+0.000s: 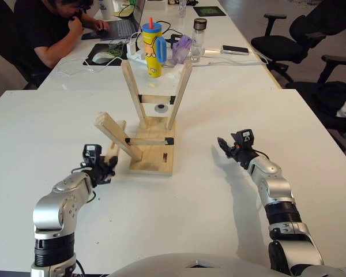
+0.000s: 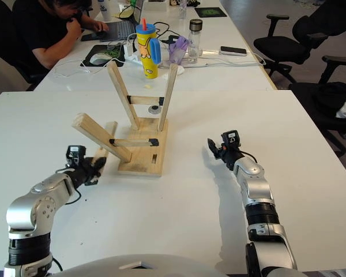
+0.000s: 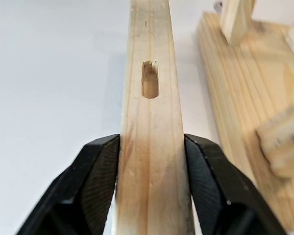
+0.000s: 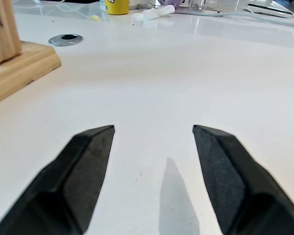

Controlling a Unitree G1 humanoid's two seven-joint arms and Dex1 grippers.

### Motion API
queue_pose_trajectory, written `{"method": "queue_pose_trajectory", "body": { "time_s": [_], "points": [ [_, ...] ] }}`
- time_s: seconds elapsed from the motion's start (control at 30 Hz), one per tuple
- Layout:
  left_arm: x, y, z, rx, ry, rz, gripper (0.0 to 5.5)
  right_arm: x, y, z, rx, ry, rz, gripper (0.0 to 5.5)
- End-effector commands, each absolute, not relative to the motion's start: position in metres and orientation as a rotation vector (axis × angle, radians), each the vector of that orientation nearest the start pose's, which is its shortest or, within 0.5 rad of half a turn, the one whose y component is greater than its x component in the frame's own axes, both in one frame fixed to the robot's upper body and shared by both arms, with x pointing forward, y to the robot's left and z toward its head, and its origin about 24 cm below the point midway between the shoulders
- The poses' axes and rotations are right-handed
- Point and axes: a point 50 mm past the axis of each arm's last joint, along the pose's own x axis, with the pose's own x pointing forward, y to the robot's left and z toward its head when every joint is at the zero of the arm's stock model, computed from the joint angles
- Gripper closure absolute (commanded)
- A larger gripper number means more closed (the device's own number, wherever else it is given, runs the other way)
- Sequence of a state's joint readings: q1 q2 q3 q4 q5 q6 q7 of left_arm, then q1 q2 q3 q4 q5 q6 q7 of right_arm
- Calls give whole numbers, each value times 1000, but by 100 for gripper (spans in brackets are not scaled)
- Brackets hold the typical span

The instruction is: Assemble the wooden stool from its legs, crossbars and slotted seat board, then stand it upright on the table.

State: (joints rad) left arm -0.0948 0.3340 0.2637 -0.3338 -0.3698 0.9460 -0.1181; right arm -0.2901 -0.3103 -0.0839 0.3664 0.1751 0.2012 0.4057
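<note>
The slotted seat board (image 1: 155, 157) lies flat on the white table (image 1: 219, 219). Two legs (image 1: 134, 92) joined by a crossbar (image 1: 156, 99) stand up from its far end. A third leg (image 1: 116, 135) leans steeply from the near end, with a crossbar (image 1: 150, 141) attached. A loose leg (image 3: 152, 147) with a slot hole is held up off the table left of the board, and my left gripper (image 1: 106, 166) is shut on it. My right gripper (image 1: 226, 148) hangs open over bare table to the right of the board, holding nothing.
A round metal grommet (image 1: 160, 108) sits in the table behind the stool. On the far table stand a yellow cup (image 1: 153, 49), a purple item, a jar, a phone and cables. Office chairs (image 1: 288, 40) are at the right.
</note>
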Motion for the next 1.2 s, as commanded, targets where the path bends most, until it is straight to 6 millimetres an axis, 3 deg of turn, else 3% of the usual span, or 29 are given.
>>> {"method": "queue_pose_trajectory", "body": {
  "time_s": [0.03,0.1,0.17,0.3,0.37,0.47,0.57,0.7,0.8,0.93,1.07,1.2],
  "points": [
    [278,258,152,-112,40,43,346,308,-216,41,32,239,286,255],
    [282,258,191,-146,-180,-49,346,309,-215,44,51,231,309,255],
    [280,246,228,-213,-328,-275,346,310,-215,47,81,228,329,255],
    [267,240,303,-207,-475,-646,346,311,-219,53,138,211,365,255],
    [258,224,327,-228,-477,-832,346,311,-219,59,171,199,390,255],
    [241,188,341,-278,-424,-1130,346,310,-216,78,231,157,496,255],
    [232,158,337,-397,-372,-1307,346,300,-210,103,328,158,708,255],
    [230,123,321,-487,-258,-1434,346,258,-212,123,383,329,1045,236],
    [226,115,292,-487,-132,-1450,346,237,-223,146,478,398,1207,197],
    [224,100,234,-540,55,-1411,346,234,-234,187,636,280,1309,133],
    [219,95,202,-562,123,-1379,346,229,-233,199,749,245,1388,99],
    [213,96,188,-542,176,-1406,346,226,-233,199,801,258,1399,99]
  ]
}}
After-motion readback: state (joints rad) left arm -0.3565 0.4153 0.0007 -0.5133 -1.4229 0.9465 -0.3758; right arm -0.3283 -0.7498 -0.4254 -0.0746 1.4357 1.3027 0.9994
